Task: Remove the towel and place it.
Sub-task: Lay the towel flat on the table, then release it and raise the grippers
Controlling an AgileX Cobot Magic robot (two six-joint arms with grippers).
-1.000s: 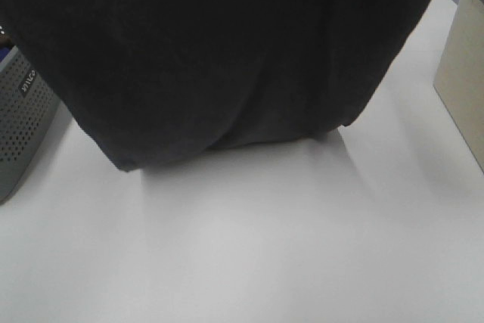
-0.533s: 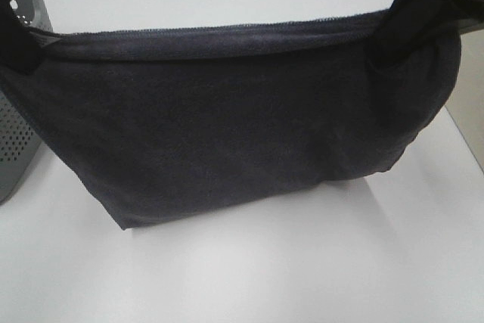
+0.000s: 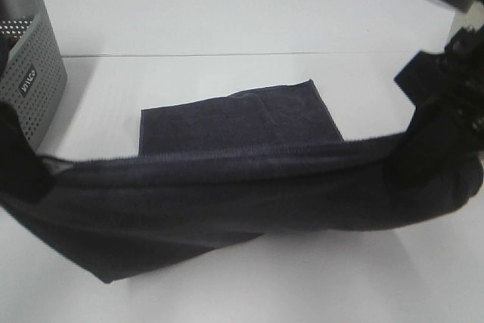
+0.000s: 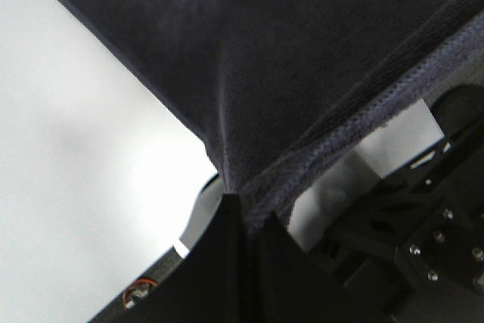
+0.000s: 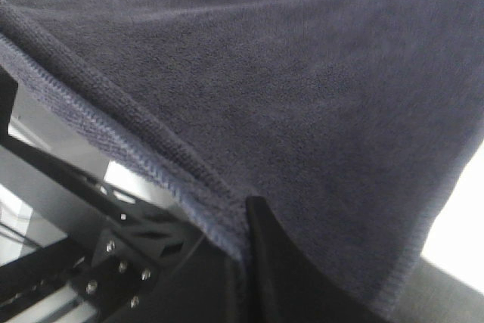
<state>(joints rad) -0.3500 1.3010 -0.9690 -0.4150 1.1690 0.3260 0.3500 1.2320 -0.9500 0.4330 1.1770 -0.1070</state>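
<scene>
Charcoal-grey terry fills the lower half of the high view: the towel [image 3: 227, 202] hangs stretched by its hemmed long edge between the two arms, above the white surface [image 3: 227, 20]. One end starts just below the grey perforated basket [image 3: 30, 73], near its front corner, and the cloth runs well away from the basket to the far side of the picture. The left tool [image 3: 17, 168] shows only as a dark shape at the basket end of the hem; the right tool [image 3: 454, 122] is a dark mass at the end farthest from the basket, with cloth bunched around it. A flat dark cloth [image 3: 238, 119] lies on the surface behind the hem, apart from the basket (whether it belongs to the same towel I cannot tell).

From the left wrist, the left tool [image 4: 243, 213] has its black fingers pinched tight on the towel [image 4: 302, 51] at the stitched hem, the cloth fanning out from the pinch over the surface [image 4: 68, 149].

From the right wrist, the right tool [image 5: 246, 221] is likewise clamped narrow on the towel [image 5: 302, 96], gripping the hemmed edge, with the pile spreading away from it.
</scene>
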